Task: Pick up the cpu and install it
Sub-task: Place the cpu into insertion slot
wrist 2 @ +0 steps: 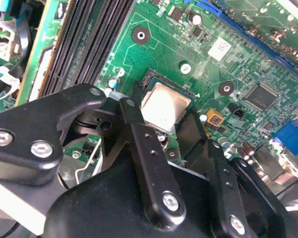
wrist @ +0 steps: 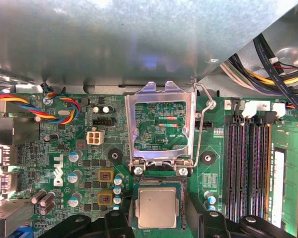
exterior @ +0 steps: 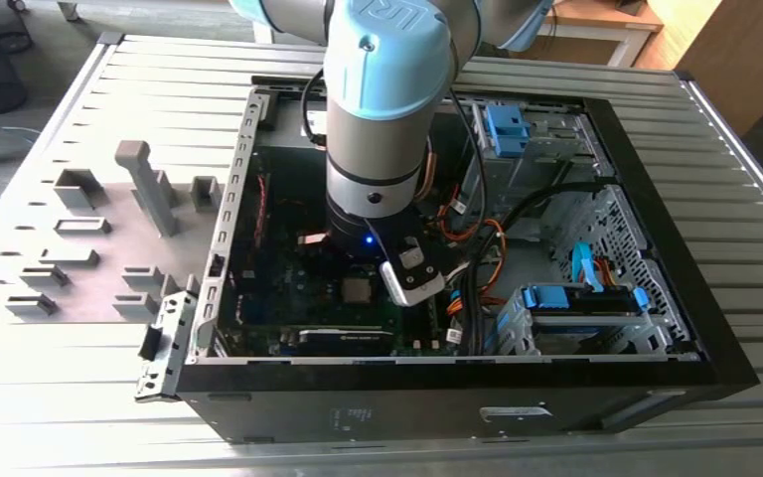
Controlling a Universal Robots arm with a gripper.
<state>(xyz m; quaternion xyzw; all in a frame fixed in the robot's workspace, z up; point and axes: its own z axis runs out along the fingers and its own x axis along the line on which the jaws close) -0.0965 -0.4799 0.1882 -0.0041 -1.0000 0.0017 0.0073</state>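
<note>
Gripper (wrist: 164, 224) in the first wrist view stands wide, straddling the cpu (wrist: 157, 208), not clamping it. You have the cpu lying in its socket (wrist: 158, 183), exterior view's lower middle; load frame (wrist: 161, 124) stands open, latch lever at right.

table (exterior: 156, 70): slatted metal | on it: open computer case (exterior: 421, 402); grey plate (exterior: 116, 238) with holder blocks (exterior: 151, 189)

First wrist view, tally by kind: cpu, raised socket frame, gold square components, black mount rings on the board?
cpu: 1
raised socket frame: 1
gold square components: 2
black mount rings: 2
Total: 6
</note>
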